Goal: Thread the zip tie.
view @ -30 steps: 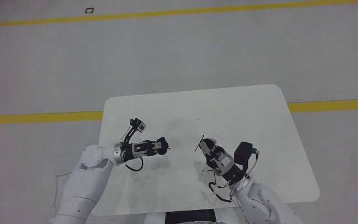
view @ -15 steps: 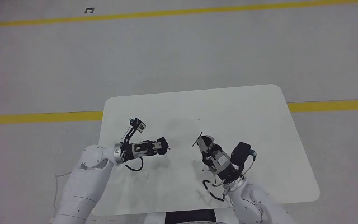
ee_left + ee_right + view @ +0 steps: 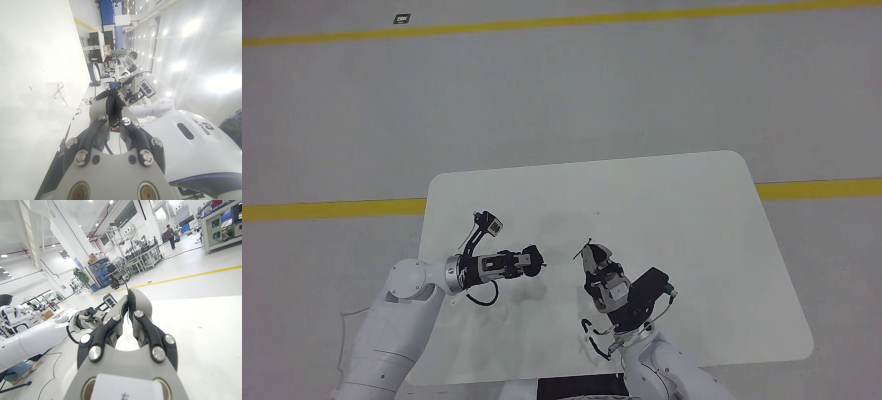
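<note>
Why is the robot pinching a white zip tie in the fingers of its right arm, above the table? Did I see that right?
Not quite. The zip tie is black, not white. The right wrist view shows it as a thin black strip pinched in the shut fingers of the right gripper, above the table, just as you said.

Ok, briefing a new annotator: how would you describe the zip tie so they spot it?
Over the white table, find the right gripper. The zip tie is the black strip pinched between its fingers, poking past the tips, far thinner than the pale fingers either side.
</note>
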Controlling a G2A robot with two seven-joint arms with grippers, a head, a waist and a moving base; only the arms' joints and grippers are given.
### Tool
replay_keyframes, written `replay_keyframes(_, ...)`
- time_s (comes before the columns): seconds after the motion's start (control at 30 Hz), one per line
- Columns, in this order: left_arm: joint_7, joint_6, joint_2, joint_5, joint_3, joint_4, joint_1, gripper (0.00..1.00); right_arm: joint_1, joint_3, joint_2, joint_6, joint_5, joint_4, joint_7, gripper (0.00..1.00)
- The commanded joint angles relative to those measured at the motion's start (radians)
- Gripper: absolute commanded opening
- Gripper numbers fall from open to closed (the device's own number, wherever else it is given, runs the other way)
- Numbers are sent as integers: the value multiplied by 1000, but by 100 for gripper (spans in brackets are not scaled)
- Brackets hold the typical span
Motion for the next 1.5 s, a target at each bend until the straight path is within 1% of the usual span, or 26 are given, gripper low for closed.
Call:
replay_keyframes(0.0, 0, 0, 0, 0, 0, 0, 0, 0, 0, 0, 0, 0, 0, 0, 0, 0)
replay_keyframes(0.1, 0, 0, 0, 0, 0, 0, 0, 0, 0, 0, 0, 0, 0, 0, 0, 0)
replay_keyframes(0.2, 44, 0, 0, 7, 6, -23, 9, 0, 0, 0, 0, 0, 0, 0, 0, 0)
replay_keyframes(0.3, 88, 0, 2, 24, 0, -51, 25, 0, 0, 0, 0, 0, 0, 0, 0, 0)
replay_keyframes(0.4, 146, 0, 2, 80, 5, -71, 35, 0, 0, 0, 0, 0, 0, 0, 0, 0)
replay_keyframes(0.5, 227, 0, -1, 134, 21, -76, 36, 0, 0, 0, 0, 0, 0, 0, 0, 0)
replay_keyframes(0.57, 276, 0, -5, 152, 41, -76, 34, 0, 0, 0, 0, 0, 0, 0, 0, 0)
replay_keyframes(0.63, 308, 0, -8, 169, 60, -71, 28, 0, 0, 0, 0, 0, 0, 0, 0, 0)
replay_keyframes(0.67, 335, 0, -10, 183, 72, -71, 25, 0, 0, 0, 0, 0, 0, 0, 0, 0)
replay_keyframes(0.8, 393, 0, -17, 209, 110, -71, 17, 0, 0, 0, 0, 0, 0, 0, 0, 0)
replay_keyframes(0.87, 400, 0, -17, 231, 119, -61, 10, 0, 0, 0, 0, 0, 0, 0, 0, 0)
replay_keyframes(1.47, 400, 0, -17, 231, 119, -61, 10, 0, 0, 0, 0, 0, 0, 0, 0, 0)
